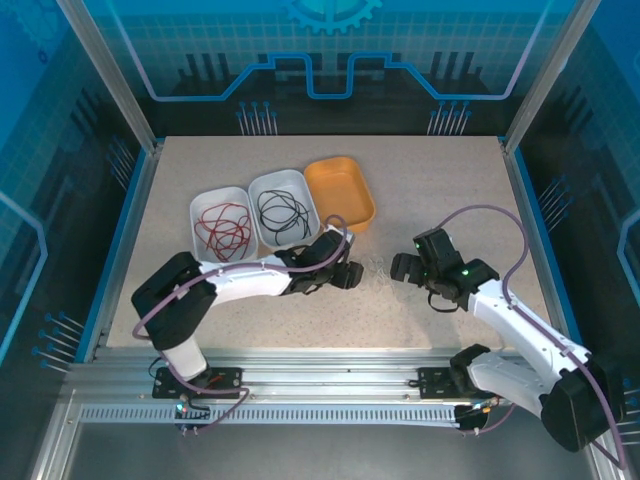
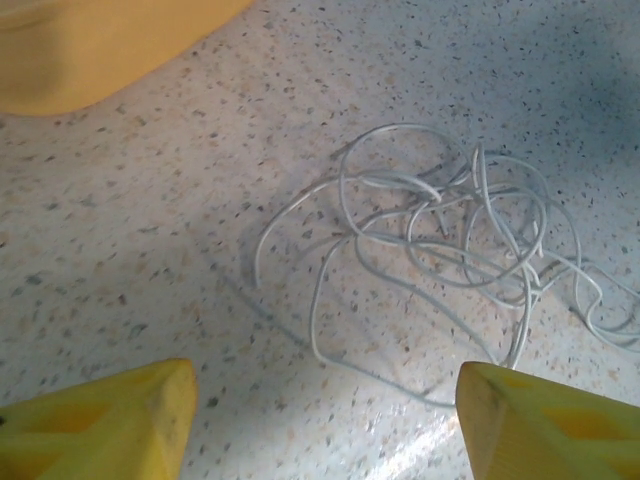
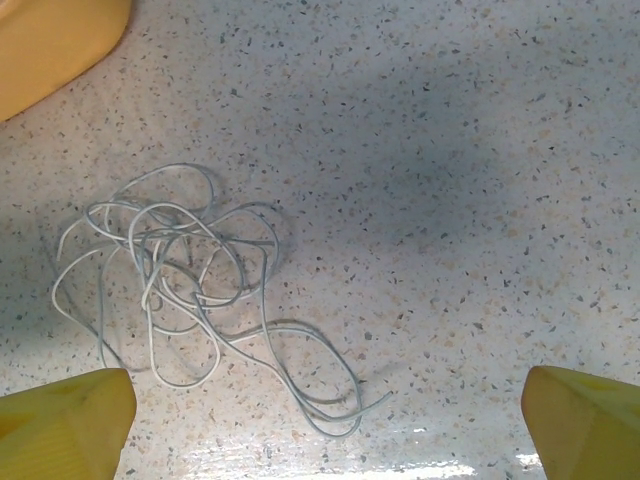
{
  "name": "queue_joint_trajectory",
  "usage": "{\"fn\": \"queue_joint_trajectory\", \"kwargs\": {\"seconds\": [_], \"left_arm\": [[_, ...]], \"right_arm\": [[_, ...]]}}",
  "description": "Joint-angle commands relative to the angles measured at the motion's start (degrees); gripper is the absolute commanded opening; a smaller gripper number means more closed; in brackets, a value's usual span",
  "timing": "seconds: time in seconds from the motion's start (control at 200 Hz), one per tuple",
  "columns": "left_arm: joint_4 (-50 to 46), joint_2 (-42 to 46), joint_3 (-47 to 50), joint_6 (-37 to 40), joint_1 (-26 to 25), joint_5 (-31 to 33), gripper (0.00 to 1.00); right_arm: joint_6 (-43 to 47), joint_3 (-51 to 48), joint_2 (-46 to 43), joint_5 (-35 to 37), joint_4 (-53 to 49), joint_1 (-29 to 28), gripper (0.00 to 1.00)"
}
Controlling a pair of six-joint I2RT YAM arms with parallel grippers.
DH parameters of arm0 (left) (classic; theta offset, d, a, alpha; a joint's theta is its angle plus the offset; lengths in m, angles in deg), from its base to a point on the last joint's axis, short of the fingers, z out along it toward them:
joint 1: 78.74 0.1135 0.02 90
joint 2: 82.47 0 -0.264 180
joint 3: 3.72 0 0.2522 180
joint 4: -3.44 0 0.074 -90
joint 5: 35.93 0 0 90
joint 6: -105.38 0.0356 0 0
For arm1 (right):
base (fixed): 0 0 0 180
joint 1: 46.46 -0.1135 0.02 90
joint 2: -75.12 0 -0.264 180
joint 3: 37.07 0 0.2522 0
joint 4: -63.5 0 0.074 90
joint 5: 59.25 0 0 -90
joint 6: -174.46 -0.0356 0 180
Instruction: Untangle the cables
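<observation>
A loose tangle of whitish cables [image 1: 375, 268] lies on the speckled table between my two grippers. In the left wrist view the tangle [image 2: 470, 240] spreads ahead and to the right, one loop reaching close to the right yellow finger [image 2: 550, 425]. My left gripper [image 2: 325, 420] is open, with only bare table between its fingers. In the right wrist view the tangle [image 3: 180, 270] lies ahead on the left, a free end trailing toward the middle. My right gripper [image 3: 325, 420] is wide open and holds nothing. Red cables [image 1: 222, 228] and black cables [image 1: 283, 212] lie in two trays.
Two white trays [image 1: 203, 205] [image 1: 265, 186] stand side by side at the back left, with an orange tray [image 1: 340, 190] next to them. A corner of the orange tray [image 2: 90, 40] shows in the left wrist view. A metal frame borders the table.
</observation>
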Motion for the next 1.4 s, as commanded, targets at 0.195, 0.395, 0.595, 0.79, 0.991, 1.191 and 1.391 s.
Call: {"fn": "queue_joint_trajectory", "kwargs": {"seconds": [0.195, 0.395, 0.595, 0.79, 0.991, 1.191, 1.391], "left_arm": [[-4.0, -6.6, -6.2, 0.5, 0.2, -3.8, 0.43], [-4.8, -7.3, -6.2, 0.2, 0.9, -4.2, 0.40], [-4.8, -9.1, -6.5, -0.2, 1.2, -5.3, 0.39], [-4.7, -10.1, -6.8, 0.5, 1.7, -5.2, 0.36], [-5.1, -11.5, -7.7, 1.2, 1.7, -5.3, 0.33], [-5.0, -12.7, -8.4, 1.1, 1.6, -6.2, 0.30], [-5.1, -13.8, -9.2, 1.2, 1.6, -6.8, 0.24]], "right_arm": [[-2.7, -0.3, 0.2, 0.8, -0.4, 1.3, 1.00], [-3.6, -1.3, -1.1, 1.3, -1.1, 1.9, 1.00], [-4.0, -1.8, -1.7, 1.0, 0.1, 2.2, 1.00], [-3.9, -1.8, -2.3, 0.8, 0.4, 2.6, 1.00], [-4.1, -2.2, -3.1, 0.7, 0.6, 2.6, 1.00], [-4.2, -2.3, -3.5, 0.7, 0.7, 2.7, 1.00], [-3.8, -2.5, -3.4, 0.2, 1.1, 2.8, 1.00]]}}
